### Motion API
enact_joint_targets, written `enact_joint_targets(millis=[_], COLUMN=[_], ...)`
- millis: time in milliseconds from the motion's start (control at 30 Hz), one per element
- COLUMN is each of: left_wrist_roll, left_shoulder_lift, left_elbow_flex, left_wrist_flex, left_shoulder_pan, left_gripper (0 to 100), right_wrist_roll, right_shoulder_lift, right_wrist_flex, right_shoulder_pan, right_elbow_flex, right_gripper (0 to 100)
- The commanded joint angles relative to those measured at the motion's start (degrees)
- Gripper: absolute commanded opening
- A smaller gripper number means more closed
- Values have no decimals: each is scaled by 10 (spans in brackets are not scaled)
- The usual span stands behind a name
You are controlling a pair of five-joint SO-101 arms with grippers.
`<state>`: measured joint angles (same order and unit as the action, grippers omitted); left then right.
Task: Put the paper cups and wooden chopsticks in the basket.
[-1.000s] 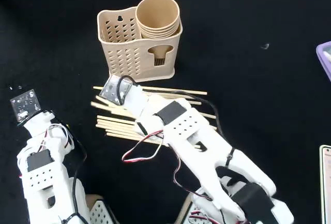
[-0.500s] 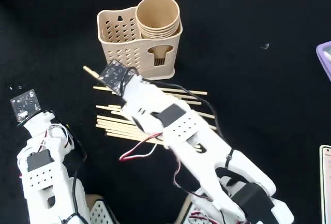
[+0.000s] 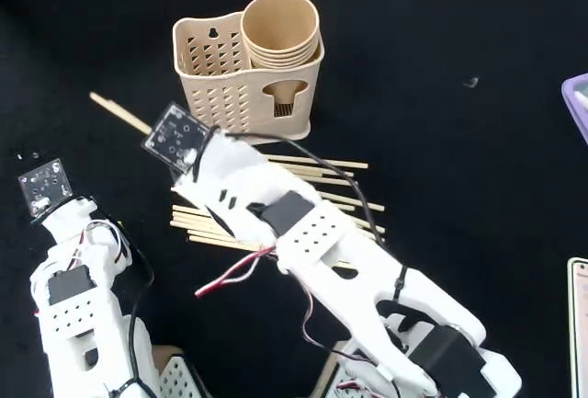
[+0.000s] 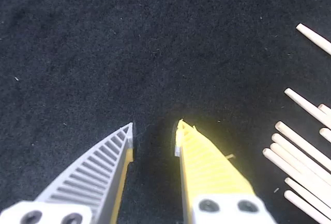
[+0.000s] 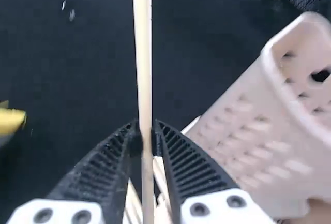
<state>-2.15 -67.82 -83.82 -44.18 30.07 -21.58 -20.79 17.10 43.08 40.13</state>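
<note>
A beige perforated basket point(image 3: 230, 95) stands at the back of the black table, with a stack of paper cups point(image 3: 280, 26) in its right compartment. Several wooden chopsticks point(image 3: 312, 173) lie in a loose pile in front of it. My right gripper point(image 5: 146, 140) is shut on two chopsticks point(image 5: 142, 53), which stick out to the left of the basket point(image 5: 279, 131) above the table; in the high view those chopsticks point up and left. My left gripper point(image 4: 154, 136) hovers open over bare cloth at the near left, the ends of the pile point(image 4: 302, 157) beside it.
A purple object point(image 3: 577, 104) sits at the right edge, and a pale flat thing point(image 3: 579, 324) lies at the lower right edge. The right arm point(image 3: 322, 251) stretches across the chopstick pile. Black cloth to the right of the basket is bare.
My right gripper has lifted two chopsticks off the pile and swung them up and left, so their ends now stick out left of the basket. The left arm has not moved.
</note>
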Motion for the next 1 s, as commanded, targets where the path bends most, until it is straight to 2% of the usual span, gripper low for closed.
enact_joint_targets(millis=[0,100,267,367,567,967], left_wrist_roll=[0,0,-2,-2,-2,0], left_shoulder_lift=[-9,-9,-9,-9,-9,-9], left_elbow_flex=[38,37,26,24,24,23], left_wrist_flex=[10,10,31,33,33,33], left_shoulder_pan=[3,2,0,0,0,0], left_gripper=[145,145,145,145,145,145], right_wrist_roll=[4,21,120,150,157,157], right_shoulder_lift=[-32,-32,-28,-25,52,219], right_wrist_flex=[-14,-14,-18,-20,-115,-138], right_shoulder_pan=[6,6,-6,-38,-109,-117], right_elbow_flex=[-84,-134,-212,-256,-320,-428], right_gripper=[11,11,11,11,11,11])
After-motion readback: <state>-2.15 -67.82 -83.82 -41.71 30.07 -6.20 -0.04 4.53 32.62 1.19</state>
